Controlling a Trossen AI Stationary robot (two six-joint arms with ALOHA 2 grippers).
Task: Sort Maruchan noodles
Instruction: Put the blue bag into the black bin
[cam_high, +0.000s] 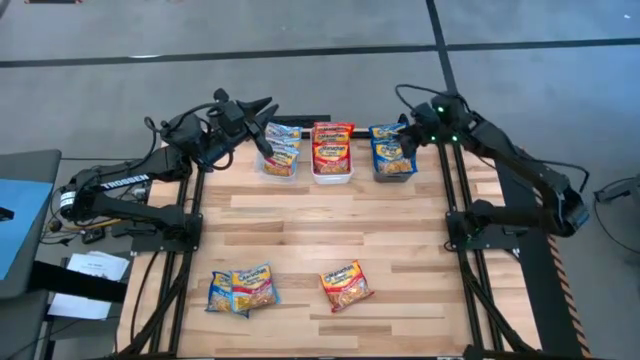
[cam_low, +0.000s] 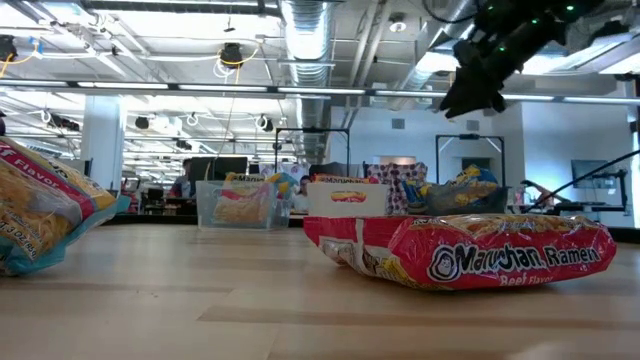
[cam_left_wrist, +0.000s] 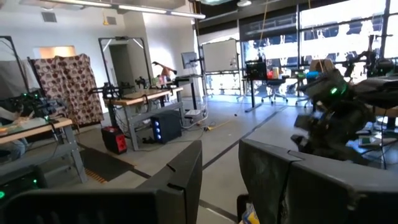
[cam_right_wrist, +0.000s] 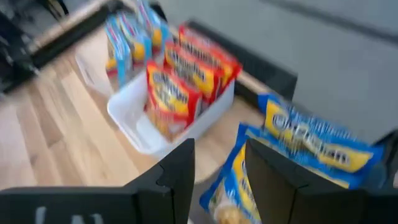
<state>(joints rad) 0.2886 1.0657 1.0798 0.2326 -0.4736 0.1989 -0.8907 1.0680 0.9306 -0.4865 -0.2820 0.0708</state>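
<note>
**At the far edge of the bench, both claws over the bins**

Along the far edge of my bench (cam_high: 320, 230) stand three bins in a row. From above, my left claw (cam_high: 262, 108) hangs over the left bin (cam_high: 279, 166), which holds blue-trimmed noodle packets (cam_high: 283, 140). My right claw (cam_high: 408, 128) sits above the right bin (cam_high: 395, 170), also filled with blue packets (cam_high: 391, 147). The middle white bin (cam_high: 332, 175) carries red packets (cam_high: 332, 143).

My left wrist camera looks out into the room and shows none of the bins; my two fingers (cam_left_wrist: 186, 180) stand apart with nothing between them. My right wrist camera is blurred, yet it shows the fingers (cam_right_wrist: 177, 168) spread, a blue packet (cam_right_wrist: 311, 140) lying just beyond them, untouched as far as I can tell.

The overhead view shows the loose packets near the front: two overlapping ones (cam_high: 243, 290) to the left and a red one (cam_high: 346, 284) nearer the middle. At bench level that red packet (cam_low: 470, 255) fills the foreground and hides part of the bins, while another packet (cam_low: 45, 205) is cut off at the edge. One arm (cam_low: 500, 50) enters from above there, its fingers hard to make out.
</note>
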